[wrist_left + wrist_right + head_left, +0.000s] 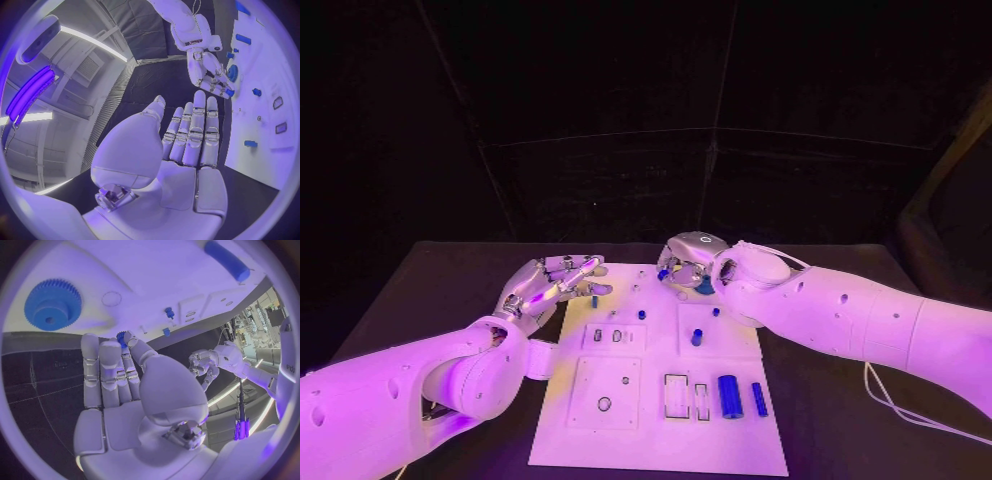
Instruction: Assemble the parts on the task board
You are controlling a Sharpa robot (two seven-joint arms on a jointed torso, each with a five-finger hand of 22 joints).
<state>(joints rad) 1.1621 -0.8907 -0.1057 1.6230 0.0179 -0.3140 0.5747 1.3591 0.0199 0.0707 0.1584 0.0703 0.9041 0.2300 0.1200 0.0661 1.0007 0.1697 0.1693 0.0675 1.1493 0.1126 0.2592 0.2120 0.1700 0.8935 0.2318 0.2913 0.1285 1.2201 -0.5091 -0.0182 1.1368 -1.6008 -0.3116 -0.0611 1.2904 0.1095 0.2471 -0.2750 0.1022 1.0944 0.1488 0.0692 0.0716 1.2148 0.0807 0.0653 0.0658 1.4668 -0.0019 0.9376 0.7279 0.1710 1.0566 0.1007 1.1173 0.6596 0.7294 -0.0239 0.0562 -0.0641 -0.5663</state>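
Right hand [687, 268] sits over the far edge of the task board [661, 440]; in my right wrist view its fingertips pinch a small blue part [121, 336] beside the blue gear [52, 304]. Left hand [553, 283] is at the board's far left edge, fingers straight and apart, holding nothing. Blue cylinders [728, 396] lie near me on the board.

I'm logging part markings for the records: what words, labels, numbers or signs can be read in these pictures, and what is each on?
None can be read.
The task board and its blue parts carry no legible print.
Dark marks on the right arm, at the rim of the right wrist view, are cut off and too blurred to read.
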